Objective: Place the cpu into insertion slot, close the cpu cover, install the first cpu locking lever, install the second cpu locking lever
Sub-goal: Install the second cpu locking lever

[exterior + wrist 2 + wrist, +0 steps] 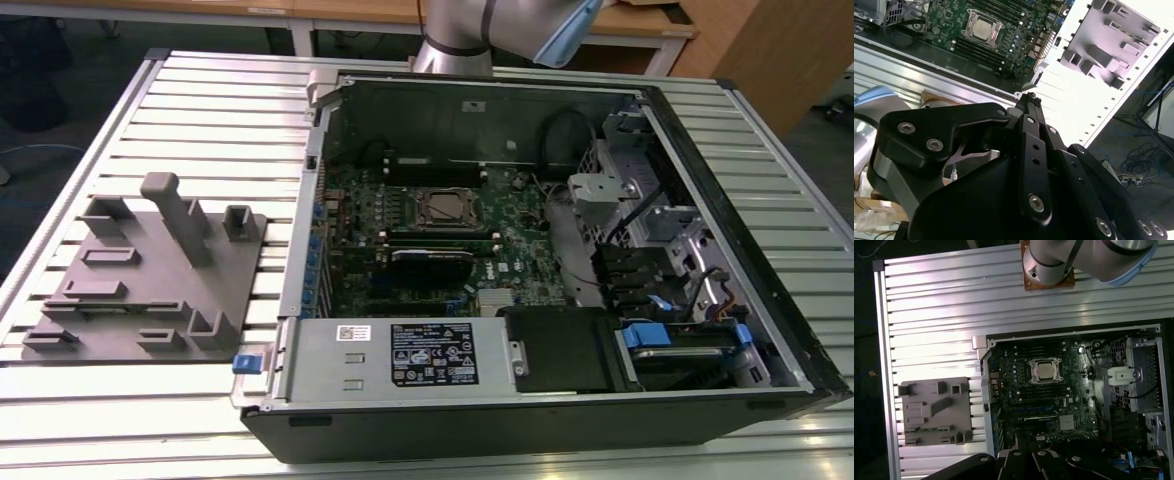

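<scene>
Hand (1026, 100), the robot's black multi-link one, hangs high above the open computer case (747, 250) and well apart from the green motherboard (1019, 385); in the second wrist view its fingers (1029, 107) look drawn together to a narrow tip with nothing between them. In both wrist views the cpu (1044, 371), a small flat square chip with a silvery-grey top, lies in the insertion slot (1029, 363), the square black socket with a metal rim, under the thin silver-grey frame of the cpu cover (1044, 360). Whether the levers are latched cannot be told. The chip is probably light, stiff and fragile underneath, best gripped by 2 opposite edges. A grey fixture plate (147, 280) rests on the ribbed aluminium tabletop (200, 110).
</scene>
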### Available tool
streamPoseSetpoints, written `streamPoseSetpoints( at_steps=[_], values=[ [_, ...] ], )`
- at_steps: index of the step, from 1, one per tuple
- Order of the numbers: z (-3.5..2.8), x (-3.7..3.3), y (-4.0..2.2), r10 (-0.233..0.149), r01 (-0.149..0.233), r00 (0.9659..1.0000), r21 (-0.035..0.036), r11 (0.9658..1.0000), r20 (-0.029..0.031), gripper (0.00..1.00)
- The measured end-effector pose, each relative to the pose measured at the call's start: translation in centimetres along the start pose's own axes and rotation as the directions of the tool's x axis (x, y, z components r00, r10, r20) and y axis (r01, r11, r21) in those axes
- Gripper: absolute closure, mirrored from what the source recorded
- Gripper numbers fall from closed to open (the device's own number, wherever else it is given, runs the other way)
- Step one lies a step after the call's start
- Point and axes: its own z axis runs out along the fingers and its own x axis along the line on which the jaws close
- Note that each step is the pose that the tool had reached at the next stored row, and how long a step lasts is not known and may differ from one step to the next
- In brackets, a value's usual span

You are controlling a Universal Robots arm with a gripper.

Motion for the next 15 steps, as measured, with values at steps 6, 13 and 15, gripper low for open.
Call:
streamPoseSetpoints(
  at_steps=[6,13,15],
  values=[
    [1.09,-0.06,-0.03,0.0,0.0,1.0,0.0011,1.0,-0.0087,0.89],
    [2.36,-0.12,-0.06,0.001,-0.001,0.9998,0.0023,1.0,-0.0189,0.89],
    [2.72,-0.14,-0.07,0.001,-0.001,0.9998,0.0027,1.0,-0.0217,0.89]
  ],
)
